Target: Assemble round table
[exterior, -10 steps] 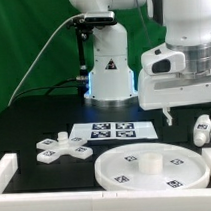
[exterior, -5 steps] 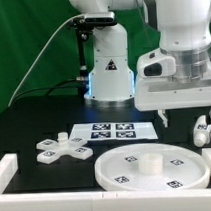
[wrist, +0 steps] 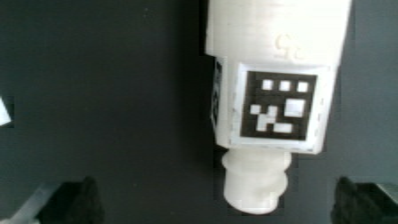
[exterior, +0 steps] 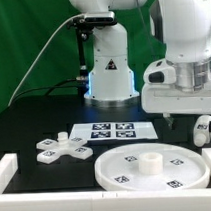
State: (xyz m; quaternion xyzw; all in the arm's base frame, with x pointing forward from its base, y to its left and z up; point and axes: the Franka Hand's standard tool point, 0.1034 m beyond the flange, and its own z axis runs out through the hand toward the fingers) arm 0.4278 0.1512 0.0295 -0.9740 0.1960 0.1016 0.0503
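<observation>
Gripper (wrist: 217, 203) open, hanging above the leg (wrist: 267, 80), fingertips either side and clear of it. I judge this is alignment for a grasp. Leg lies flat on the worktop (exterior: 34, 122), near the round disc (exterior: 152, 166), on the exterior view's right of it. Leg's square tag faces up, so it stays trackable. Embossed marks beside the tag: unreadable.

The big white plastic disc (exterior: 127, 169) lies before the marker board (exterior: 117, 130). The white cross-shaped base (exterior: 61, 148) is at the exterior view's left, the short white leg (exterior: 203, 129) at its right

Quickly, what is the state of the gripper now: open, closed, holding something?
Gripper: open, holding nothing; the short white plastic cylindrical leg lies under it, not touched.
</observation>
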